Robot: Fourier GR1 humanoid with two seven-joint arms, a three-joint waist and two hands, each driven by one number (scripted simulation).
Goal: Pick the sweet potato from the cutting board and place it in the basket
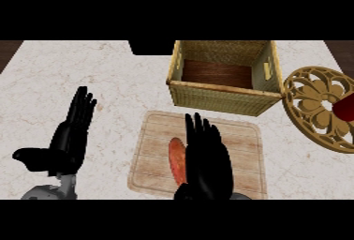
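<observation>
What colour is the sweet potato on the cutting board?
Orange-red, seen in the head view: sweet potato, partly hidden by the right hand.

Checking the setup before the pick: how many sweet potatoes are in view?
1. The sweet potato lies on the cutting board, partly covered by the right hand; more could be hidden beneath it.

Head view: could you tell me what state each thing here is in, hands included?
Sweet potato: lying on the cutting board, partly hidden by the right hand.
Cutting board: flat on the counter, in front of the basket.
Basket: upright, open-topped, nothing visible inside.
Right hand: open, fingers straight, over the sweet potato.
Left hand: open, resting at the view's left.
</observation>
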